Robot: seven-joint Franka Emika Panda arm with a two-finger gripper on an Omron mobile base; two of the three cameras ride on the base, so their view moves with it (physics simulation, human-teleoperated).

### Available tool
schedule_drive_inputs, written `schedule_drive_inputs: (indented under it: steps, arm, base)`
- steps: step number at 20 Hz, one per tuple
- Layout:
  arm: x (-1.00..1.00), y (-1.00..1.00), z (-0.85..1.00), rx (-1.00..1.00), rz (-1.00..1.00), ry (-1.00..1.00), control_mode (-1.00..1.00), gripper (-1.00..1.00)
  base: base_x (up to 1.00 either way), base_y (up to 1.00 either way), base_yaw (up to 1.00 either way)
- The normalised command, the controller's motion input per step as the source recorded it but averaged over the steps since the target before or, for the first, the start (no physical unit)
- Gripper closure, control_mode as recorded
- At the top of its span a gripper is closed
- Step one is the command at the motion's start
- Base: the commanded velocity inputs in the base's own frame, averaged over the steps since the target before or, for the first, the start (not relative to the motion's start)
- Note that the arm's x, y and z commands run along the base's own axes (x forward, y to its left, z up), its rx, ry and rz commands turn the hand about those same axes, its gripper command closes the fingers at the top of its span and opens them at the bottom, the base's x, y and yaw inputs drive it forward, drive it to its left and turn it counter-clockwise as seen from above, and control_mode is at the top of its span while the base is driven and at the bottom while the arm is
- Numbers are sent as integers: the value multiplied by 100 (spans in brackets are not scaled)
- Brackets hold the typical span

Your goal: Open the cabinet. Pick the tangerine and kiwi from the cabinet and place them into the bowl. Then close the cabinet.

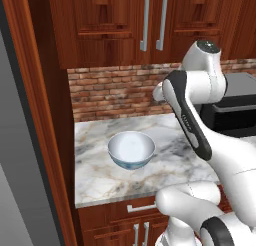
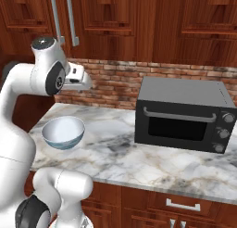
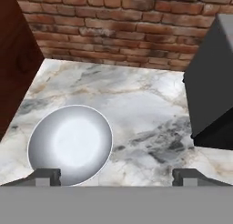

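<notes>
The cabinet hangs above the counter with both panelled doors shut, its two long silver bar handles side by side. The tangerine and the kiwi are out of view. The bowl, pale inside with a bluish outside, stands empty on the marble counter near its left end. My gripper hovers above the counter, open and holding nothing, with the bowl below its left fingertip. The hand sits in front of the brick wall, well below the cabinet doors.
A black microwave oven takes up the right of the counter. A tall wooden side panel bounds the counter on the left. A brick backsplash runs behind. Low cabinets with short handles lie under the counter.
</notes>
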Motion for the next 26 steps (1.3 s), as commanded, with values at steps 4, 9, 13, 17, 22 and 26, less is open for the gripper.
schedule_drive_inputs:
  steps: [4, 9, 13, 17, 22, 26]
  arm:
    - [-32, 5, 87, -11, 0, -52, -100, -100]
    - [-27, 0, 84, -7, 0, -50, -100, -100]
    - [-10, 0, 70, -1, 0, -41, -100, -100]
    - [-11, 0, 49, 0, 0, -31, -100, -100]
    - [-5, 0, 18, 2, 0, -25, -100, -100]
    - [0, 0, 4, 0, 1, -22, -100, -100]
  base:
    - [0, 0, 0]
    - [0, 0, 0]
    - [0, 0, 0]
    - [0, 0, 0]
    - [0, 0, 0]
    - [0, 0, 0]
